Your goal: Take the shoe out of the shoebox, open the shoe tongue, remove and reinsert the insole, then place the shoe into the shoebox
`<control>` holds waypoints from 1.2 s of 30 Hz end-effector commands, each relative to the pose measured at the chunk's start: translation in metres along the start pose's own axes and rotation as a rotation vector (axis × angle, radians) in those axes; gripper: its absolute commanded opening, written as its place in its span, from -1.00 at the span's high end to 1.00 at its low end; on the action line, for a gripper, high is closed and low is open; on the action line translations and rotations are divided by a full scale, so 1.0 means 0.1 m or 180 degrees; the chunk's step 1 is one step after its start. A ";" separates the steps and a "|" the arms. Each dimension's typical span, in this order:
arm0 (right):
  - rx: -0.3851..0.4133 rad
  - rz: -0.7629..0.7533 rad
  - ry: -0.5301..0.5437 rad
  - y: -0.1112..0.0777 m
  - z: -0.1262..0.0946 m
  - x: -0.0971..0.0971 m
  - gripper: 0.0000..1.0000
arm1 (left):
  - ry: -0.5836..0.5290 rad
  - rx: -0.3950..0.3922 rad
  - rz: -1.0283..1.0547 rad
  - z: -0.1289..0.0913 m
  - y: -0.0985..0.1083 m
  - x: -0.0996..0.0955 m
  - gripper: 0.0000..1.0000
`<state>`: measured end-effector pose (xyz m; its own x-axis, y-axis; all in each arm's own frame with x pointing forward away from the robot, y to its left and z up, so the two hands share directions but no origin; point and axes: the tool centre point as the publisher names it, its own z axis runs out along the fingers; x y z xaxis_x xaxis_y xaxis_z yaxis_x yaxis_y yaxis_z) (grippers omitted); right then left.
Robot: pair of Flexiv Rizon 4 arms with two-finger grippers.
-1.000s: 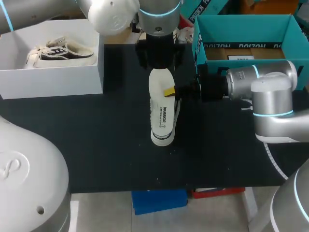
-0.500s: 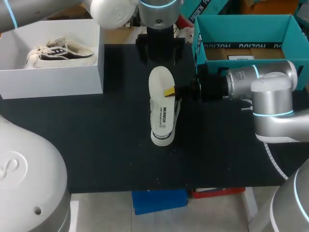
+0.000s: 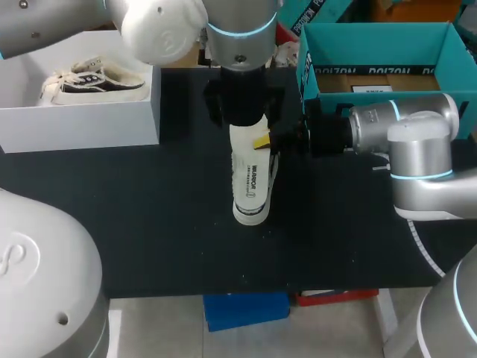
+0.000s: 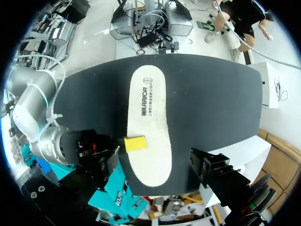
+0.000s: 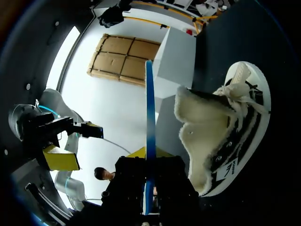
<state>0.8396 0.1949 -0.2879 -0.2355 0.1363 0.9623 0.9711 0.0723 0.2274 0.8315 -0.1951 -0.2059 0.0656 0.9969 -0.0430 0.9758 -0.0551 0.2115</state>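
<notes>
The cream insole [image 3: 250, 160] hangs flat just above the shoe [image 3: 252, 213] at the table's middle, covering most of it. My right gripper [image 3: 262, 140] comes in from the right and is shut on the insole's edge. In the right wrist view the insole [image 5: 149, 103] shows edge-on between the right gripper's [image 5: 149, 162] fingers, and the fleece-lined shoe [image 5: 221, 136] lies beside it. My left gripper [image 3: 244, 112] is open over the insole's far end. In the left wrist view the insole [image 4: 148, 127] lies below the left gripper [image 4: 155, 175], untouched by its fingers [image 4: 214, 172].
A white box [image 3: 82, 119] with a second shoe [image 3: 93, 78] stands at the back left. The teal shoebox [image 3: 373, 28] stands at the back right, behind my right arm. Bare black mat lies in front of the shoe.
My left arm drew back toward the far edge, baring the whole insole, then came forward again over its far end. The right gripper and the insole kept still.
</notes>
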 end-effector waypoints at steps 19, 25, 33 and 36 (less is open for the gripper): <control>-0.0001 0.0002 -0.0005 0.00 0.01 0.00 1.00 | -0.1417 0.0087 0.0312 0.18 -0.84 0.26 -1.00; -0.0001 0.0002 -0.0005 0.00 0.01 0.00 1.00 | -0.1415 -0.0019 0.0450 0.22 -0.89 0.29 -1.00; -0.0001 0.0002 -0.0005 0.00 0.01 0.00 1.00 | -0.1415 -0.0019 0.0450 0.22 -0.89 0.29 -1.00; -0.0001 0.0002 -0.0005 0.00 0.01 0.00 1.00 | -0.1415 -0.0019 0.0450 0.22 -0.89 0.29 -1.00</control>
<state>0.8396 0.1949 -0.2879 -0.2353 0.1359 0.9624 0.9712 0.0721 0.2272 0.7528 -0.1684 -0.2449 0.2697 0.8909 -0.3654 0.9515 -0.1881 0.2435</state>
